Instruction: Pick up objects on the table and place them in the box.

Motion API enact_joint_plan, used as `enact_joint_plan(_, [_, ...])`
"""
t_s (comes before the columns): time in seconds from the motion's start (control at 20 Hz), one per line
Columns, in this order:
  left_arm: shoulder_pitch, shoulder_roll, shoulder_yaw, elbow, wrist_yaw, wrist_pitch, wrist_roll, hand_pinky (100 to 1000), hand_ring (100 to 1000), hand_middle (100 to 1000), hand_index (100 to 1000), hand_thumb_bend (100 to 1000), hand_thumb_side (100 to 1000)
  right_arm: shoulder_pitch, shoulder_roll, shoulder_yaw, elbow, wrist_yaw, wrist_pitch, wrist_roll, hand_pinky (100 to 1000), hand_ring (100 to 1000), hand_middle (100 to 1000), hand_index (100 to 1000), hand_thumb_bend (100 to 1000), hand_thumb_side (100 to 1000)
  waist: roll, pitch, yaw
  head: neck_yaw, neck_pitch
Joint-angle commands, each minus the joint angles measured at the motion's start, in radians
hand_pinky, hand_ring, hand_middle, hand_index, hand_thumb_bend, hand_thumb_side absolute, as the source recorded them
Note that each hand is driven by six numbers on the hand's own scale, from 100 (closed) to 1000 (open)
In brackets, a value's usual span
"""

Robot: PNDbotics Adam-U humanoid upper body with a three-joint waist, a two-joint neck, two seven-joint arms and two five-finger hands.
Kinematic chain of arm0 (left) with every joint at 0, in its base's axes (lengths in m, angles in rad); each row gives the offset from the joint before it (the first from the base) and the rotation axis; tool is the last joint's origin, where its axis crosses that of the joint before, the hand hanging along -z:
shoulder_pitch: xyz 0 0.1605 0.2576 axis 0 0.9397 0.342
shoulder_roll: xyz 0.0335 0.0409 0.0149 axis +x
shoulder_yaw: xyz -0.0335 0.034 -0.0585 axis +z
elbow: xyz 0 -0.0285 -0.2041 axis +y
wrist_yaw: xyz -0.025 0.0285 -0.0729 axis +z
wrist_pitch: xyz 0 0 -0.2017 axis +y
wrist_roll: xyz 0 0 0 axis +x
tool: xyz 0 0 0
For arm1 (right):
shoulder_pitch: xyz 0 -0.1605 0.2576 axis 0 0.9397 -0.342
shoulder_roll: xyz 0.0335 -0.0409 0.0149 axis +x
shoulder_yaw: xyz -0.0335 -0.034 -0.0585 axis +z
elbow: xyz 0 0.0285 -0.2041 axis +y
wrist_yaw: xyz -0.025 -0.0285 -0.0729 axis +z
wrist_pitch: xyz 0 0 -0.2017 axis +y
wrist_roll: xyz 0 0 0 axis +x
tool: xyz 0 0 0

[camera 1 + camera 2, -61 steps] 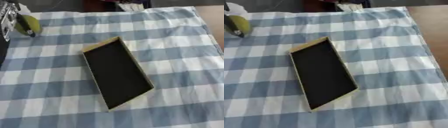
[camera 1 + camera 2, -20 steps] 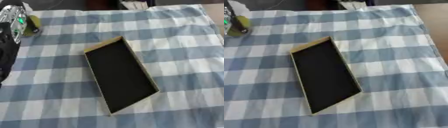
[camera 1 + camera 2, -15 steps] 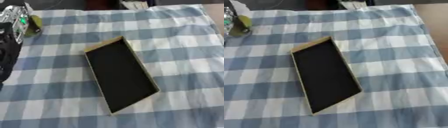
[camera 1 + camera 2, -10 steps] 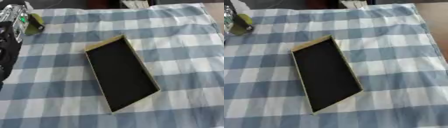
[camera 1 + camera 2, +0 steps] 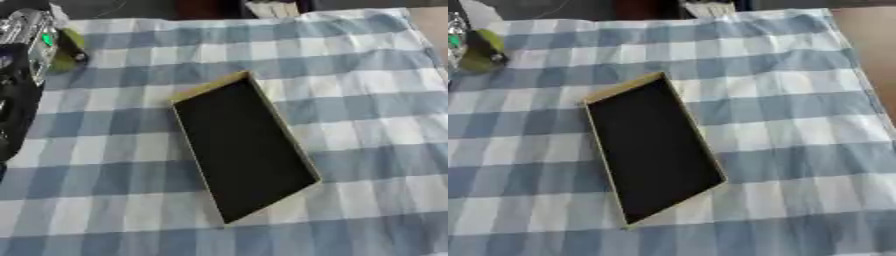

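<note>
A shallow box point(image 5: 210, 86) with a tan rim and a black inside lies askew in the middle of the blue and white checked cloth, with nothing in it. At the far left corner sits a small yellow-green object point(image 5: 479, 49). My left hand point(image 5: 35, 41), silver and black with a green light, comes in from the left edge and rests against it. A dark fingertip point(image 5: 497, 57) lies curled over the object's right side. The right hand shows in neither view.
My dark left forearm point(image 5: 13, 105) runs down the left edge. The checked cloth point(image 5: 367, 100) covers the table; bare brown tabletop point(image 5: 877, 40) shows past its right edge. Something white point(image 5: 271, 7) lies at the far edge.
My left arm has come further into view along the left edge. The yellow-green object has stayed near the far left corner. The box has not moved.
</note>
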Motion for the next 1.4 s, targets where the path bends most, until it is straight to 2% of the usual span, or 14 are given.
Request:
enact_joint_plan(0.05, [-0.014,0.023,-0.01,-0.031,-0.014,-0.033,0.006,100,100,285,404,785,149,-0.002,-0.016,-0.012,-0.015,0.002,0.006,-0.003,782,736,621,948,100,536,-0.002,-0.037,0.002,0.003,0.004])
enact_joint_plan(0.2, [-0.011,0.024,-0.019,-0.045,-0.024,-0.071,0.013,100,100,245,353,807,119,0.0,-0.014,-0.012,-0.017,0.003,0.013,-0.006,782,735,620,948,100,537,0.0,-0.043,0.005,0.002,0.009])
enact_joint_plan(0.3, [-0.009,0.024,-0.019,-0.048,-0.031,-0.085,0.016,100,100,218,286,796,110,-0.001,-0.013,-0.012,-0.019,0.002,0.02,-0.009,782,734,620,949,100,537,0.001,-0.049,0.005,0.002,0.011])
enact_joint_plan(0.35, [-0.008,0.024,-0.019,-0.047,-0.032,-0.092,0.015,100,100,203,217,787,100,0.0,-0.012,-0.012,-0.02,0.002,0.023,-0.012,782,734,619,949,100,538,0.003,-0.052,0.004,0.001,0.012])
enact_joint_plan(0.45, [-0.006,0.024,-0.018,-0.047,-0.035,-0.106,0.012,100,100,207,184,781,100,0.0,-0.011,-0.012,-0.024,0.001,0.03,-0.017,781,733,619,949,100,538,0.005,-0.059,0.002,0.001,0.013])
enact_joint_plan(0.95, [0.01,0.034,-0.056,-0.111,-0.031,-0.206,0.046,100,100,202,159,785,100,0.003,-0.009,-0.01,-0.041,0.001,0.059,-0.034,781,732,619,948,100,540,0.012,-0.085,0.005,-0.007,0.035])
enact_joint_plan(1.4, [0.066,0.089,-0.146,-0.301,0.077,-0.337,0.046,100,100,206,158,773,100,0.004,-0.009,-0.006,-0.054,-0.001,0.079,-0.048,780,733,620,945,100,540,0.013,-0.106,0.016,-0.031,0.074])
